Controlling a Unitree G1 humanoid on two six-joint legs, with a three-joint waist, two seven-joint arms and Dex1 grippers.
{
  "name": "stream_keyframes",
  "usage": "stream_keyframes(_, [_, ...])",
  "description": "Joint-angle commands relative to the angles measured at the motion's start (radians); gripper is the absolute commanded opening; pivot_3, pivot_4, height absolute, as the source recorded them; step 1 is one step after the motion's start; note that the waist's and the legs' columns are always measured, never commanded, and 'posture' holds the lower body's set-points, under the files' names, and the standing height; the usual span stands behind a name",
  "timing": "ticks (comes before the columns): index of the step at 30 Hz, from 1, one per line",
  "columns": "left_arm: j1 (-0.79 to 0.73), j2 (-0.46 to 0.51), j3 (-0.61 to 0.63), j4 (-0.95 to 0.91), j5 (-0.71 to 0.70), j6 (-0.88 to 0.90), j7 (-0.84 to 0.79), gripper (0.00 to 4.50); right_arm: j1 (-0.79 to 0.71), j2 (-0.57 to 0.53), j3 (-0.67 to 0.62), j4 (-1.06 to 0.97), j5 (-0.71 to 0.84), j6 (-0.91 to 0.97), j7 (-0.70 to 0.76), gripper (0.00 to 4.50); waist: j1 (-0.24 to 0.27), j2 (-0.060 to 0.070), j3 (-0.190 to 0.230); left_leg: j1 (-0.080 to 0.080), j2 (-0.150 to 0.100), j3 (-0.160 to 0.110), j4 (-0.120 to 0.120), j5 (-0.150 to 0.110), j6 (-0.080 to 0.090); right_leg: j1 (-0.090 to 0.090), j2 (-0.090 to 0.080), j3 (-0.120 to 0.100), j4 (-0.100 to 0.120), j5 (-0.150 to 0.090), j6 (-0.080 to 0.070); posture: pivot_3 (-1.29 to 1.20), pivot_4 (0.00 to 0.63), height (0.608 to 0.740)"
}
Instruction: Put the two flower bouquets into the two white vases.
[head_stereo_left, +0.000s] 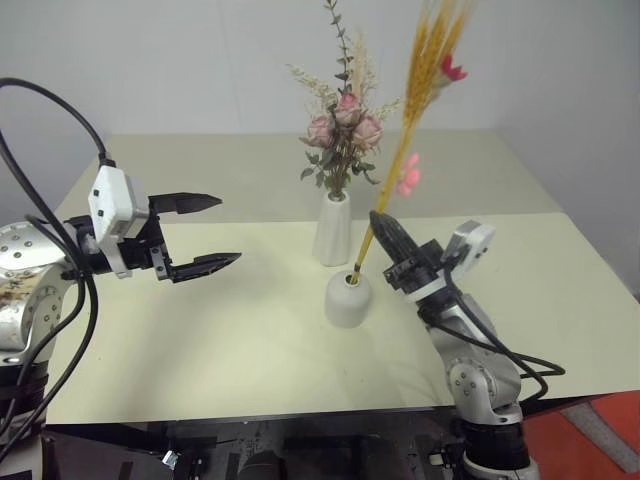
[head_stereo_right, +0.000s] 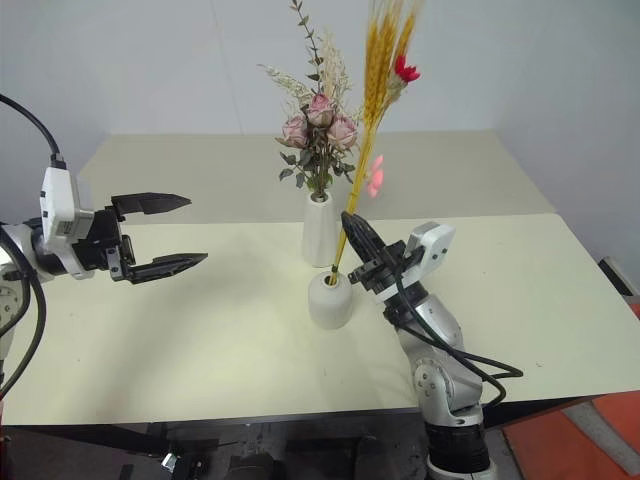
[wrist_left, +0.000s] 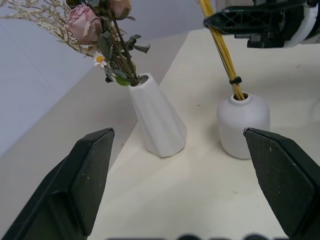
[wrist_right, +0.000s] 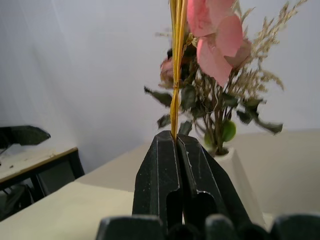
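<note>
The pink rose bouquet (head_stereo_left: 343, 125) stands upright in the tall tapered white vase (head_stereo_left: 333, 230) at the middle of the table. Just in front of it sits the squat white vase (head_stereo_left: 348, 298), with the lower ends of the golden dried-grass bouquet (head_stereo_left: 425, 70) inside its mouth. That bunch leans up and to the right. My right gripper (head_stereo_left: 380, 221) is shut on its yellow stems (wrist_right: 175, 90) a short way above the squat vase. My left gripper (head_stereo_left: 228, 230) hangs open and holds nothing, above the table well to the left of both vases.
The vases stand on a cream table (head_stereo_left: 230, 340), and a second table top (head_stereo_left: 200, 170) joins it behind, up to the white wall. The near table edge (head_stereo_left: 250, 412) runs below my arms.
</note>
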Motion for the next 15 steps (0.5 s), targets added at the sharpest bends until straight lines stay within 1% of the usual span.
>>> stream_keyframes(1, [-0.004,0.0,0.017,-0.021,-0.001,-0.018,0.009,4.5,0.001,0.002,0.01,-0.031,-0.016,-0.035,0.011,0.06,0.0,0.0,0.0,0.0,0.0,0.0,0.0,0.0,0.0,0.0,0.0,0.0,0.0,0.0,0.0,0.0,0.15,0.74])
stream_keyframes(15, [-0.008,-0.003,0.014,-0.02,0.001,-0.022,0.014,4.5,-0.009,0.018,0.026,-0.007,-0.061,-0.062,0.021,0.06,-0.001,0.0,0.0,0.0,0.0,0.0,0.0,0.0,0.0,0.0,0.0,0.0,0.0,0.0,0.0,0.0,0.15,0.74])
